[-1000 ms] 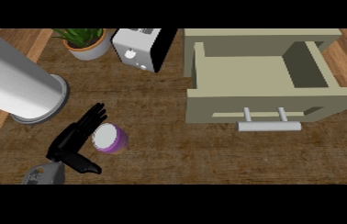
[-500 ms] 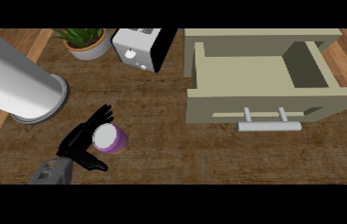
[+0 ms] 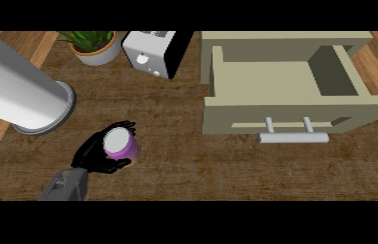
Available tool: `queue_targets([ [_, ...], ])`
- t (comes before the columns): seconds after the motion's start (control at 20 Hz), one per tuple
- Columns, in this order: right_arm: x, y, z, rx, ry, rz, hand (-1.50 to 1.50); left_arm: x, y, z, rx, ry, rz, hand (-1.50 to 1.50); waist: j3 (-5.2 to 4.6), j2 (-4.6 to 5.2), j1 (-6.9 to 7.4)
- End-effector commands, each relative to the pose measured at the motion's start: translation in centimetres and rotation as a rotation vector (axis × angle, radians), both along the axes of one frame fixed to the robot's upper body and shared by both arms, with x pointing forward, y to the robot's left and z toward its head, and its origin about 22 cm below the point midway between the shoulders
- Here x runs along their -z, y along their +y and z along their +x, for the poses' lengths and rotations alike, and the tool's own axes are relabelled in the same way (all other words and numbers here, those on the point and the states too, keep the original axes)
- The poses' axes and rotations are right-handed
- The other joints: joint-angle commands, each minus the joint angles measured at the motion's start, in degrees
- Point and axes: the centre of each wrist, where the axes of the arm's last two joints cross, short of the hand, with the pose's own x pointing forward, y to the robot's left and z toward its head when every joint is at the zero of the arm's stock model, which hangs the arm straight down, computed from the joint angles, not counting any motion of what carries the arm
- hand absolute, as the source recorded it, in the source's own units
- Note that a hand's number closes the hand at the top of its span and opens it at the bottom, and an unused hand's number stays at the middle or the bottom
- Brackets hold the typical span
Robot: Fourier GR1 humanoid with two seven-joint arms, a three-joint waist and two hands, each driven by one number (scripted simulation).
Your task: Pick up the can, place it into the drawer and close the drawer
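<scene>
Brown wood grain covers the desk (image 3: 221, 163), which runs across the whole head view. At the right stands a beige cabinet with its drawer (image 3: 277, 85) pulled open toward the viewer; the drawer's floor shows bare, with nothing lying in it. Its front panel carries a pale bar handle (image 3: 293, 137) on two short posts. Along the back edge sit a potted plant (image 3: 92, 45) with green leaves in a grey pot, and just beside it a white and black toaster (image 3: 156, 53). A large grey cylinder (image 3: 29, 100) lies tilted at the left, its rimmed end facing the middle of the desk.

Low at the left, the can (image 3: 120, 143), purple with a pale round top, sits in the left hand (image 3: 94, 155). The black fingers (image 3: 124, 125) curl round the can's far side and the thumb wraps its near side, so the can is gripped between them with its top facing up. Whether the can touches the desk or is lifted off it cannot be told from this angle. The can is well apart from the drawer, to its left. A grey forearm (image 3: 65, 185) rises from the lower edge to the hand.
</scene>
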Motion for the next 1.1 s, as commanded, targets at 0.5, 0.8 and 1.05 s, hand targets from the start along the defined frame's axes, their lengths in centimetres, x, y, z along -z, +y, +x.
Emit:
queue_targets([
  [0.5,-0.7,0.5,-2.2,0.002,-0.009,0.023,-1.5,-3.3,-6.1,3.4,0.098,-0.067,-0.172,1.5,0.04,-0.31,0.42],
  [0.8,-0.5,0.7,-1.7,0.026,0.002,0.03,-1.5,-2.8,-4.7,3.0,-0.472,-0.144,-0.155,1.5,0.06,-0.26,0.81],
  [1.05,0.0,0.3,-2.1,0.028,-0.012,0.035,-1.5,-7.2,-7.1,4.9,-0.469,-0.2,-0.164,1.5,0.04,-0.34,0.39],
])
